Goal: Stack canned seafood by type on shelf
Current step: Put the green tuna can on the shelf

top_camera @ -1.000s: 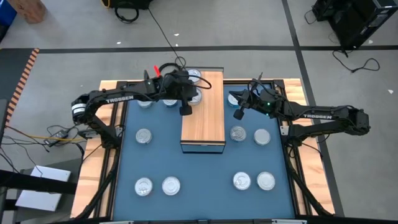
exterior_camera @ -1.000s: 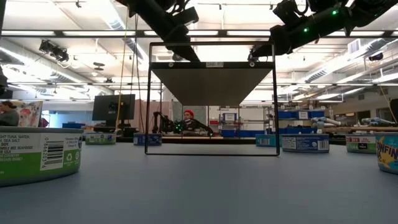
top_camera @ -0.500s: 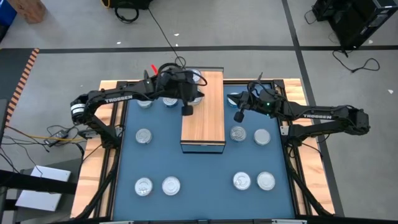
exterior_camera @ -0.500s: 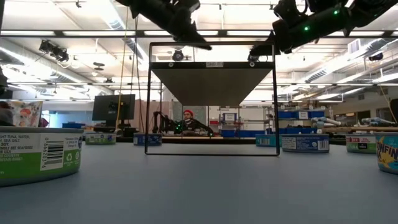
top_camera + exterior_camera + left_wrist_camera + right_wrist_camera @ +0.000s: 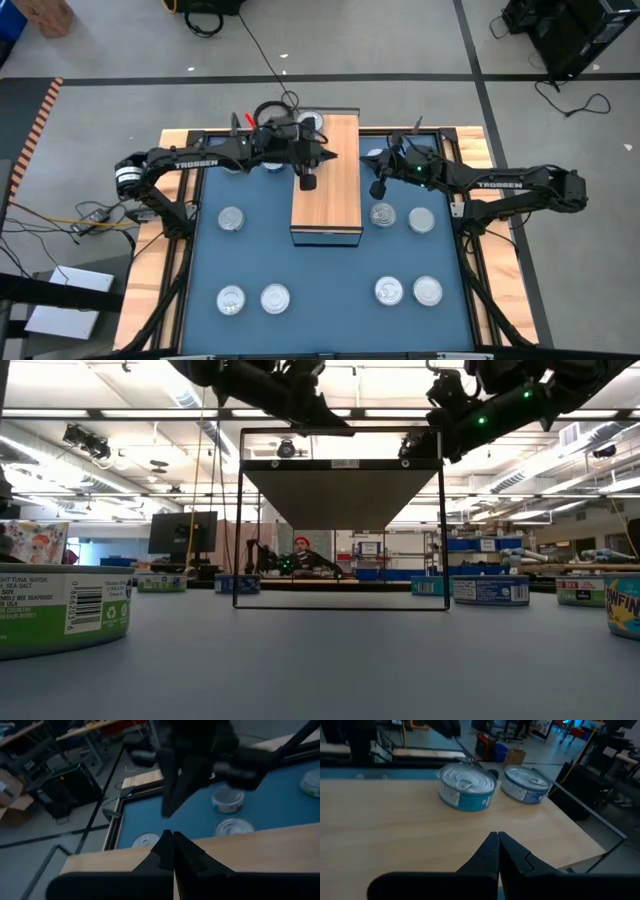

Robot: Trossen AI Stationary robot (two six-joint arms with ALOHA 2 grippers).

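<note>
The shelf (image 5: 335, 200) is a wood-topped block in the middle of the blue mat. My left gripper (image 5: 308, 183) hovers shut and empty over its middle, fingers (image 5: 167, 852) pressed together above the wood. My right gripper (image 5: 378, 189) hangs shut and empty just right of the shelf. In the right wrist view two teal-sided tins (image 5: 467, 786) (image 5: 526, 783) stand side by side on the wood. One tin (image 5: 312, 121) shows at the shelf's back-left corner. Other canned seafood lies on the mat: a pair (image 5: 383, 215) (image 5: 421, 219) right of the shelf and one (image 5: 232, 218) on the left.
Pairs of tins sit near the mat's front at left (image 5: 253, 298) and right (image 5: 408, 291). More tins lie under the left arm at the back (image 5: 232, 165). A wooden frame (image 5: 176, 160) borders the mat. In the low view a tin (image 5: 65, 610) stands close at left.
My left gripper has shifted slightly right over the shelf. My right arm has shifted slightly left toward the shelf. No tin has moved.
</note>
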